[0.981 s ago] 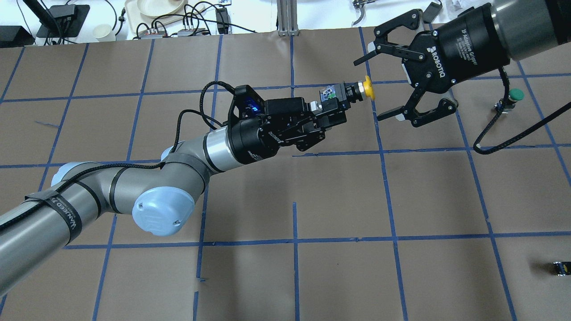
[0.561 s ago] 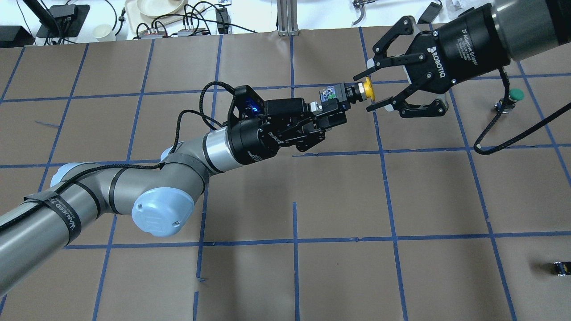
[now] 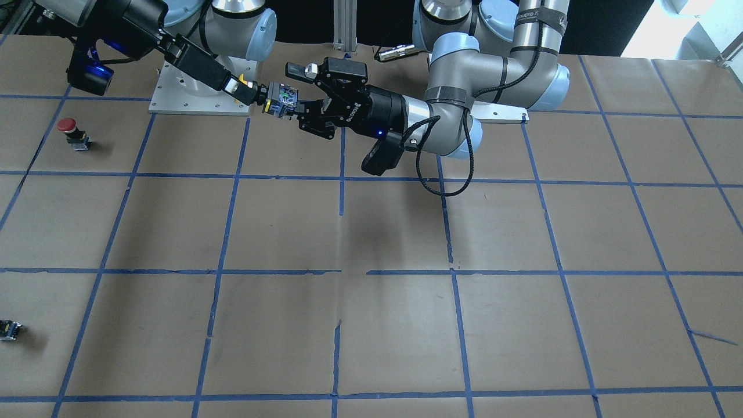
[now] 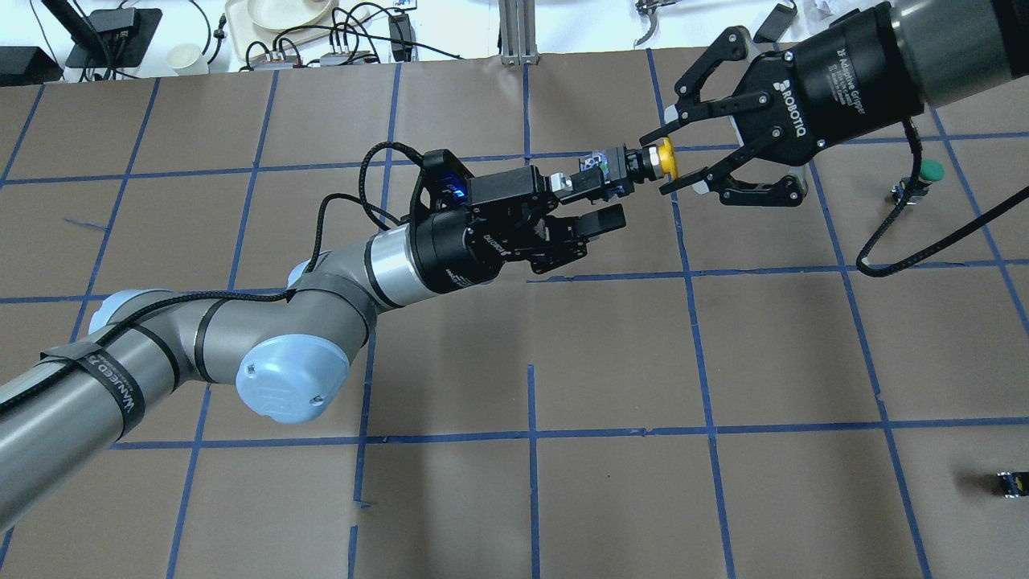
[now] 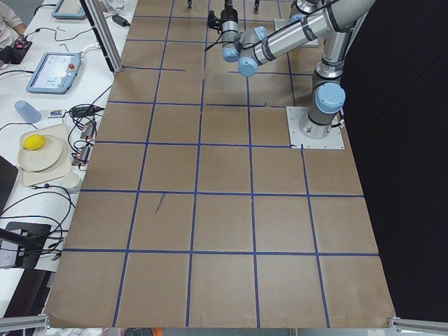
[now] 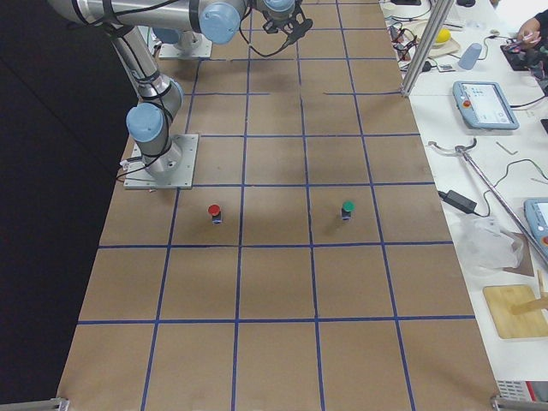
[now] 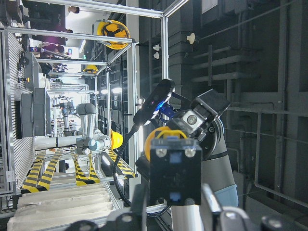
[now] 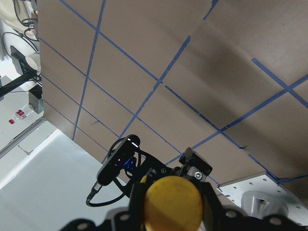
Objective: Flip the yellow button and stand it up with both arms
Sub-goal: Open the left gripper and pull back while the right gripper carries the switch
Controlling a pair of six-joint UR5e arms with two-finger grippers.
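Note:
The yellow button point(image 4: 663, 158) is held level in the air, with its yellow cap toward my right gripper and its black body point(image 4: 615, 167) toward my left gripper. My right gripper point(image 4: 657, 161) is shut on the button at the cap and collar. My left gripper point(image 4: 615, 197) is open; one finger lies close along the button's body and the other stands apart below it. In the front view the button point(image 3: 280, 108) hangs between the right gripper point(image 3: 246, 93) and the left gripper point(image 3: 293, 90). The left wrist view shows the button's body point(image 7: 174, 168) end-on. The right wrist view shows the cap point(image 8: 173, 204).
A green-capped button point(image 4: 928, 170) stands on the table at the right. A red-capped button point(image 3: 68, 125) stands near the right arm's base. Cables, a tray and cups lie beyond the far edge.
My right gripper moved onto the yellow cap and shut on it. My left gripper then opened, its lower finger coming away from the button's body.

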